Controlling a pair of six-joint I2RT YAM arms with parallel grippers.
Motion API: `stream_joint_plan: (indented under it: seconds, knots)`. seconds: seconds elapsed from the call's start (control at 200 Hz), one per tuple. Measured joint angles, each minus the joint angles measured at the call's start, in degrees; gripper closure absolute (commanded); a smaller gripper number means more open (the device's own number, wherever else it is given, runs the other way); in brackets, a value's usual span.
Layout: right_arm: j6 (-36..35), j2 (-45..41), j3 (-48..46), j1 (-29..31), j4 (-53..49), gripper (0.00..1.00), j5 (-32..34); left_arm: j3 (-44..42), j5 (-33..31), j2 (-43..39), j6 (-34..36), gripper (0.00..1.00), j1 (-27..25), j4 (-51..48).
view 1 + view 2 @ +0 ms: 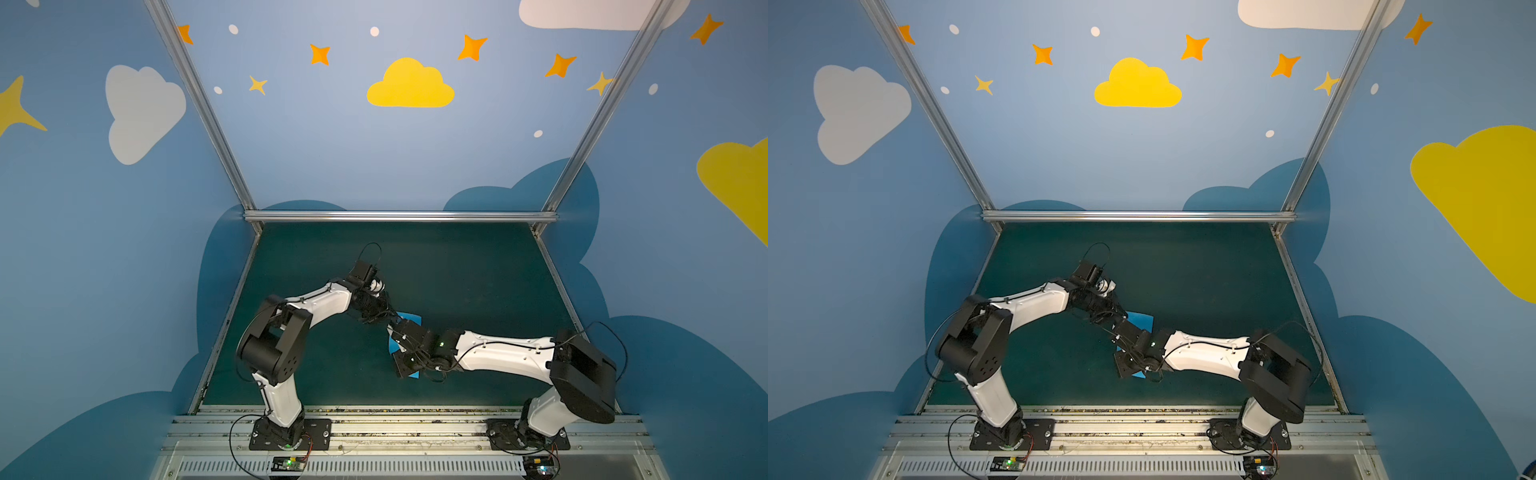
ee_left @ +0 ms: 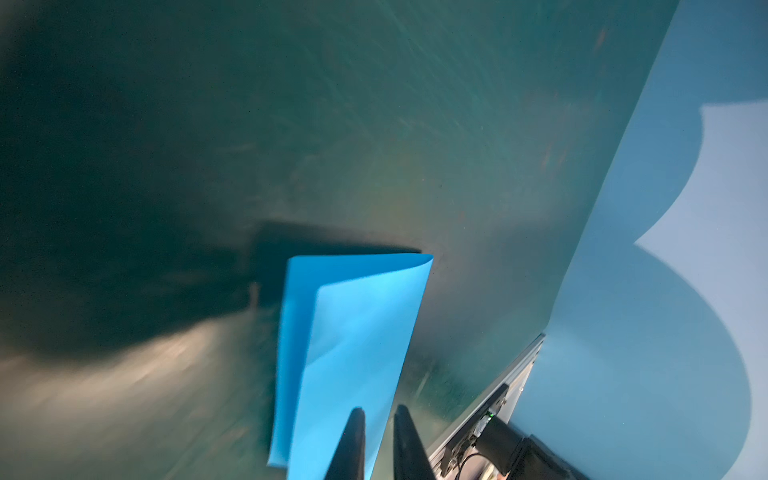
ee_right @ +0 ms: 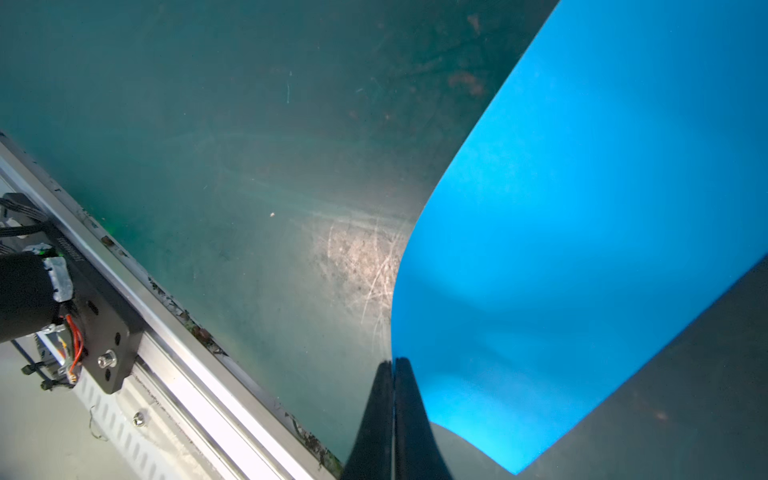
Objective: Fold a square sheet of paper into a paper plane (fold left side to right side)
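Note:
The square sheet of paper (image 1: pixel 411 320) (image 1: pixel 1142 320) is bright blue and lies mid-mat, mostly hidden under both wrists. In the left wrist view the sheet (image 2: pixel 353 332) is doubled over, its upper flap raised and curled. My left gripper (image 2: pixel 379 411) (image 1: pixel 394 319) is nearly closed, with that flap's edge between its jaws. The mat is blurred there but the sheet is sharp. In the right wrist view the sheet (image 3: pixel 582 249) bows upward. My right gripper (image 3: pixel 392 360) (image 1: pixel 390 329) is shut on its edge. No paper plane is in view.
The dark green mat (image 1: pixel 457 270) is walled on three sides, with an aluminium rail (image 1: pixel 399 216) at the back. Along the front edge run metal rails (image 1: pixel 415 428) bearing both arm bases. The left base (image 3: pixel 95 332) shows in the right wrist view.

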Motion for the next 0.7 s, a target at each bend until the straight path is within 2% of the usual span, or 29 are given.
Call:
stream_joint_plan:
  seconds: [0.22,0.4,0.701]
  knots:
    - [0.1,-0.3,-1.2,0.0,0.4,1.0,-0.2,3.6,0.2,7.1,0.7,0.89,-3.4,0.0]
    - [0.0,-2.1,-2.5,-0.8,0.5,1.0,-0.2,1.1,-0.9,7.3,1.3,0.91,-3.4,0.0]
    - [-1.1,-2.1,-4.0,-6.2,0.8,1.0,-0.6,-0.4,0.0,7.2,1.7,0.92,-3.0,2.5]
